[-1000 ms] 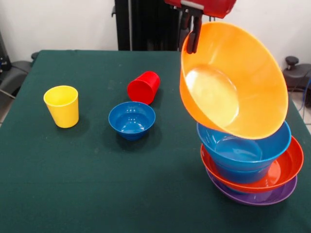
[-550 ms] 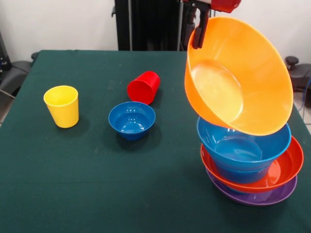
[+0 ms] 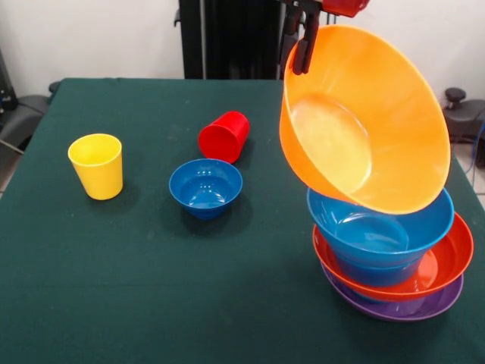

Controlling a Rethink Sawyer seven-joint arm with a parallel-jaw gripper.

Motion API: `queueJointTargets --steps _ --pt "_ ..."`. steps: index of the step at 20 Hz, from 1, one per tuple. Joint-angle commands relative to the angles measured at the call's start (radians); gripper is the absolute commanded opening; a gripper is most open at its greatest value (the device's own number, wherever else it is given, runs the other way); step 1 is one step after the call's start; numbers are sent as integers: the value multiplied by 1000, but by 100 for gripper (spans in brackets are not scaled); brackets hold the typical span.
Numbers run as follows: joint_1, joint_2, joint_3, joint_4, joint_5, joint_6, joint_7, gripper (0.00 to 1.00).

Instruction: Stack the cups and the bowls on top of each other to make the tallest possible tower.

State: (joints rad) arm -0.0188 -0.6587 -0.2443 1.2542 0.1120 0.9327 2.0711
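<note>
1. Since half a second ago the orange bowl has swung a little back toward the left of the frame and tipped slightly, its rim again reaching about as far left as it did a second ago; the cups and the loose blue bowl have not shifted.
2. At the top centre, the gripper pinches the orange bowl's upper left rim, one dark finger visible inside the wall; the bowl hangs steeply tilted, its mouth facing the camera.
3. Its lower edge sits at or just over the rim of the large blue bowl, which nests in the red-orange bowl over the purple bowl, at the lower right of the frame.
4. To seat it well, I judge the bowl needs levelling first and centring over the blue one before release; let go while tilted, it could slide off or drag the tower sideways.
5. Because it is wider than everything below, an off-centre load could tip it.
6. Elsewhere: the yellow cup stands upright at mid-left, the red cup lies on its side near the centre, and the small blue bowl sits just below it.
7. Hidden: the outer finger, whether the orange bowl truly touches the blue one, and any bowls nested deeper.
</note>
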Motion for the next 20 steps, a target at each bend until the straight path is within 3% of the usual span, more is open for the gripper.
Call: queueJointTargets --steps 1,20 --pt "30 35 36 -32 25 76 218 0" --pt "71 109 -11 -143 65 129 268 0"
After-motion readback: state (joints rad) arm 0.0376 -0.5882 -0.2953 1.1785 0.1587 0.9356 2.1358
